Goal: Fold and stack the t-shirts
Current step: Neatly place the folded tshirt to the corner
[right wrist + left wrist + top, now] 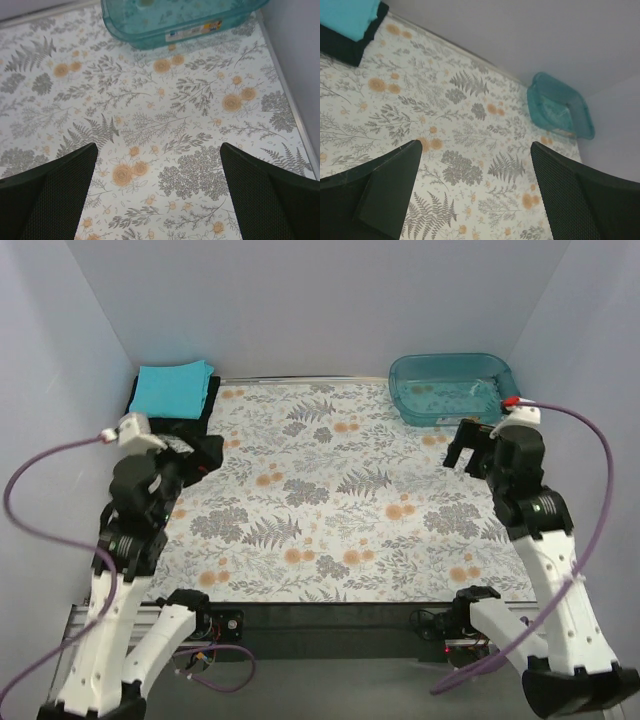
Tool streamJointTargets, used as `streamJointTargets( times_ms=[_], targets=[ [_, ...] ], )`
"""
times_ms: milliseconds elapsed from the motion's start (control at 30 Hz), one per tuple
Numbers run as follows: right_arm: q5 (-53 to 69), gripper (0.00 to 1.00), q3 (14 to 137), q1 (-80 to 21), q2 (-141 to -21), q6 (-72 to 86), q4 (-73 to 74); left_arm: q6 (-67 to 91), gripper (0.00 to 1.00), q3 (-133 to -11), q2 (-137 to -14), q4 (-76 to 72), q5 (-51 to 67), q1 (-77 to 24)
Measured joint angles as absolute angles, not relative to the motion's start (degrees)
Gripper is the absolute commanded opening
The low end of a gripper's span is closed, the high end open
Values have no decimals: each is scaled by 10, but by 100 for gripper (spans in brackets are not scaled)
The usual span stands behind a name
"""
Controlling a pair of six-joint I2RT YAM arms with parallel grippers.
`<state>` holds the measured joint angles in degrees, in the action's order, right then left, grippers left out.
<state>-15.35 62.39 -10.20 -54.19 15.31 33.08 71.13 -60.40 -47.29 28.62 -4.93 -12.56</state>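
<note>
- Across the table [330, 500] from the tub [447, 358], at the far edge, the turquoise t-shirt [172, 387] lies folded atop the folded black t-shirt [340, 47].
- Stack's long side appears to run toward the tub; neckline direction cannot be told.
- Left gripper [475, 150], beside the stack, and right gripper [159, 150], nearer the tub, gape wide, empty.
- Stacking looks done; lift the left arm clear without brushing cloth.
</note>
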Motion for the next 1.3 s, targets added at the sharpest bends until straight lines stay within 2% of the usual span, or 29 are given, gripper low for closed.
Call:
streamJointTargets(
  times_ms=[233, 467, 700, 900, 1300],
  targets=[
    [-203, 98, 580, -115, -328, 140, 317, 767, 84, -519, -190, 356, -159, -126],
    [-228, 98, 425, -117, -183, 104, 272, 796, 88, -453, -122, 391, -222, -126],
    [-259, 98, 357, -117, -119, 71, 216, 820, 88, -357, -8, 352, -249, -126],
    [-272, 98, 336, -117, -120, 51, 192, 842, 89, -291, -2, 324, -281, -126],
    [-270, 98, 319, -117, -112, 38, 177, 838, 91, -289, -56, 275, -265, -126]
  ],
)
